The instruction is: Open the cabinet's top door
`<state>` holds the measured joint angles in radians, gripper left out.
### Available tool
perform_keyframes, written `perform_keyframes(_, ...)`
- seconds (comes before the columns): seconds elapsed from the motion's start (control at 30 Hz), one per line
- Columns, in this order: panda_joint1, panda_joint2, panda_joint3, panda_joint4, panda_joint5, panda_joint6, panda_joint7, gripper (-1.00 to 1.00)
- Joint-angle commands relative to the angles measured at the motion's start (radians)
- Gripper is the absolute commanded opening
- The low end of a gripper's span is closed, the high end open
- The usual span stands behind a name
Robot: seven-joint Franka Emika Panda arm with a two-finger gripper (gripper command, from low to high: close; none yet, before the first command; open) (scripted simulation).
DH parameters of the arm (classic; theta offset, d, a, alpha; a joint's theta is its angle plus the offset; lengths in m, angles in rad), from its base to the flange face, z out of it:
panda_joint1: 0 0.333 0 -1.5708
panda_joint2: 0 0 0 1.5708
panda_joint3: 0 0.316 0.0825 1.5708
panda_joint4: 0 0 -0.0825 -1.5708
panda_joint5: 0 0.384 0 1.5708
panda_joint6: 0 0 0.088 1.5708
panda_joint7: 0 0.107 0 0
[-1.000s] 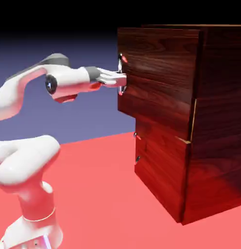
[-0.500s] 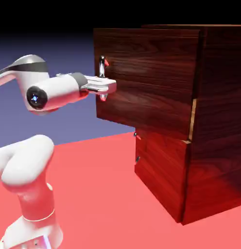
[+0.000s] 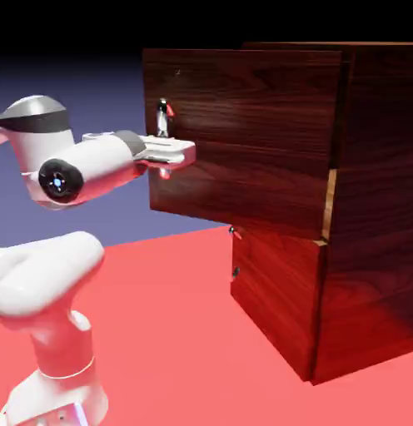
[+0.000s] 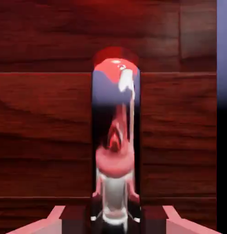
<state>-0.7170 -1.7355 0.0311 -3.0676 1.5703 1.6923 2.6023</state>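
Note:
The cabinet (image 3: 376, 208) is a tall dark wood box at the exterior view's right. Its top door (image 3: 243, 141) stands pulled out toward the exterior view's left, well proud of the lower panel (image 3: 276, 291). A vertical metal bar handle (image 3: 164, 116) sits near the door's left edge. My gripper (image 3: 178, 153) reaches in from the left and is shut on that handle. In the hand view the shiny handle (image 4: 115, 137) fills the middle between my grey fingertips (image 4: 64, 218), with the door's wood (image 4: 42, 119) behind it.
The lower panel stays flush with the cabinet and carries a small handle (image 3: 235, 250) at its left edge. The red table (image 3: 176, 333) spreads in front of the cabinet. My arm's base (image 3: 60, 366) stands at lower left.
The top door has come out toward the exterior view's left, its edge well past where it was. My gripper moved left with it, still shut on the handle.

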Motion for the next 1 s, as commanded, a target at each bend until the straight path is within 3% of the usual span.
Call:
perform_keyframes(0.0, 0.036, -0.002, -0.001, -0.003, -0.013, 0.036, 0.004, -1.00)
perform_keyframes(0.37, 0.435, -0.010, -0.103, -0.009, -0.215, 0.400, 0.035, -1.00)
perform_keyframes(0.5, 0.455, 0.007, -0.248, 0.008, -0.344, 0.349, 0.022, -1.00)
perform_keyframes(0.63, 0.591, -0.027, -0.353, 0.008, -0.500, 0.435, 0.074, -1.00)
perform_keyframes(0.97, 0.722, -0.027, -0.715, 0.122, -0.870, 0.280, 0.127, -1.00)
